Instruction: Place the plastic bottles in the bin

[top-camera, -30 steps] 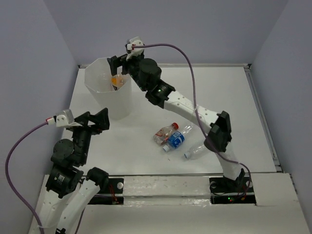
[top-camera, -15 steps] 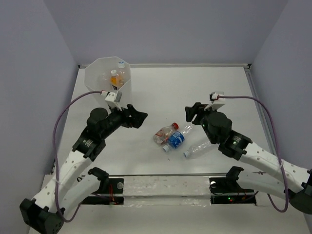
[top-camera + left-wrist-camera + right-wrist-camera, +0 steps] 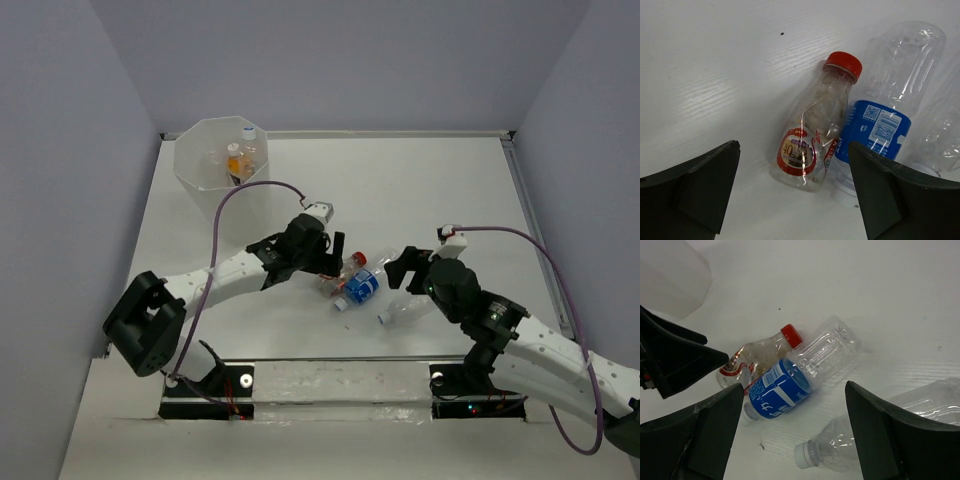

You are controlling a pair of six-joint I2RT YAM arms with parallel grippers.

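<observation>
While three bottles lie in a loose cluster near the middle of the counter (image 3: 450, 190), both arms hang low over them from either side. The left jaws are spread wide and grip nothing; in the left wrist view the two dark fingers (image 3: 700, 195) stand well apart, with the red-labelled bottle (image 3: 812, 145) lying on its side on the counter between and beyond them, red cap pointing away. Touching its flank is the blue-labelled bottle (image 3: 875, 125), also on its side. The right jaws are likewise apart and empty (both fingers (image 3: 880, 435) frame the cluster from the other side), and just beside the blue-labelled bottle lies a clear bottle (image 3: 840, 445) with a white cap, nearest the right arm. The bin (image 3: 185, 165) stands upright at the far left corner of the counter, well apart from the cluster. Inside it an orange bottle (image 3: 235, 160) and a white-capped bottle (image 3: 248, 133) can be seen; whether more lies in there I cannot tell
</observation>
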